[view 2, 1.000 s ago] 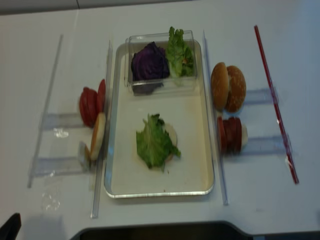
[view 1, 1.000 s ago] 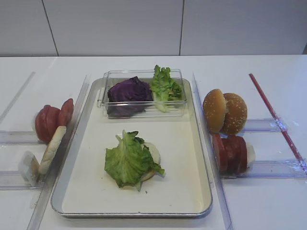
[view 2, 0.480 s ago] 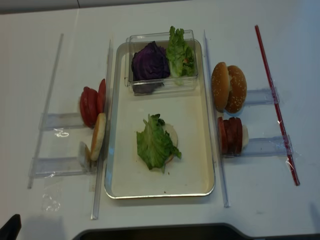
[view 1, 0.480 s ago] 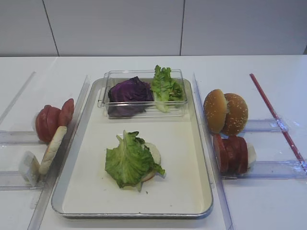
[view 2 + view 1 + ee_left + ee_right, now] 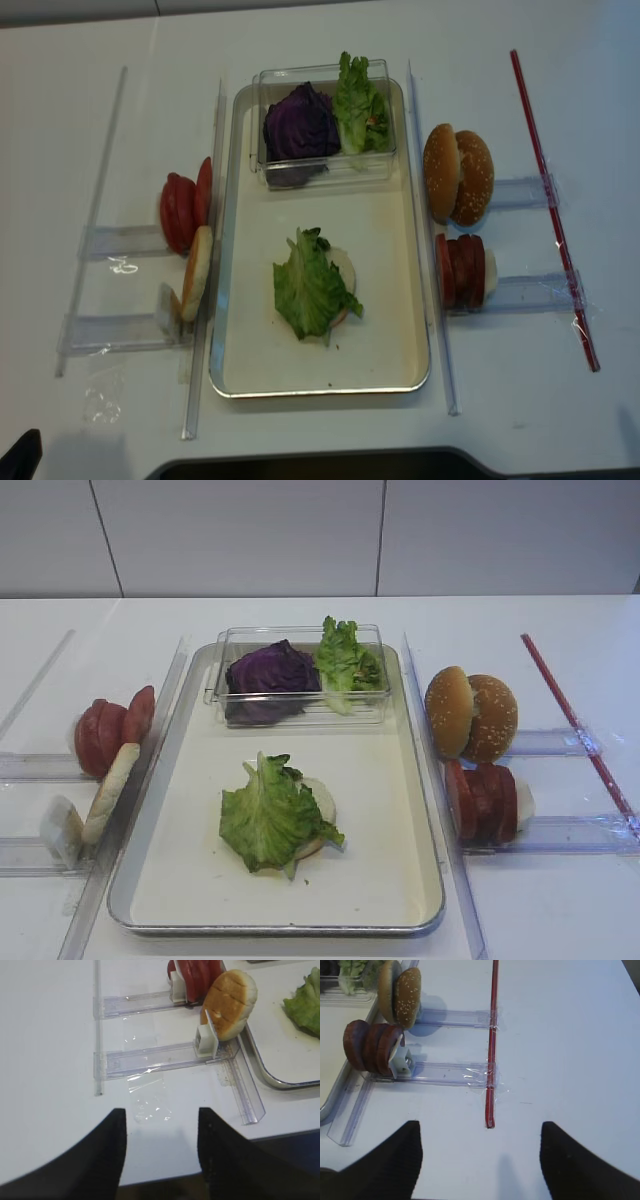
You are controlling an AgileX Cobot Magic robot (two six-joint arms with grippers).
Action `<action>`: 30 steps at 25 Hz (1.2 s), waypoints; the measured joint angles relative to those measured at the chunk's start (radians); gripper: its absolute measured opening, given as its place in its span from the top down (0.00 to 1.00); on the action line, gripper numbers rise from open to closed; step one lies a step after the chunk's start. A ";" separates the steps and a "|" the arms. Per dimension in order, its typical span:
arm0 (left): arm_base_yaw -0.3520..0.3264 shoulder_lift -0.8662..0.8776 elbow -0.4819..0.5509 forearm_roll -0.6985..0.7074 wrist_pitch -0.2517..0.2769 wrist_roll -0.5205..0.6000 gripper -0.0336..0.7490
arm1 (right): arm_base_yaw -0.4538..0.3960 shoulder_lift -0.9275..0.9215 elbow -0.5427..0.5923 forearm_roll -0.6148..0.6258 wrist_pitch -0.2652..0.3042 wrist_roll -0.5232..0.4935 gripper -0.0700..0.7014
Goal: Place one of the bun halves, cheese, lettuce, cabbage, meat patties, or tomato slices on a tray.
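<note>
Change: none on the tray [image 5: 420,810] over the last second | lettuce [image 5: 265,815] lies on pale bun [image 5: 318,802], mid-tray | right gripper [image 5: 479,1160] wide, empty, back over bare table | left gripper [image 5: 162,1152] apart, empty | placement looks done.

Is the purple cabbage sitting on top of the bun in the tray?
No, the dark purple cabbage lump sits inside the small clear plastic box.
</note>
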 joint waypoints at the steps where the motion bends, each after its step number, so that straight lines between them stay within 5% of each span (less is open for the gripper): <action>1: 0.000 0.000 0.000 0.000 0.000 0.000 0.52 | 0.000 0.000 0.000 0.000 0.000 0.000 0.22; 30: 0.000 0.000 0.000 0.000 0.000 0.000 0.52 | 0.000 0.000 0.000 0.000 0.000 0.000 0.23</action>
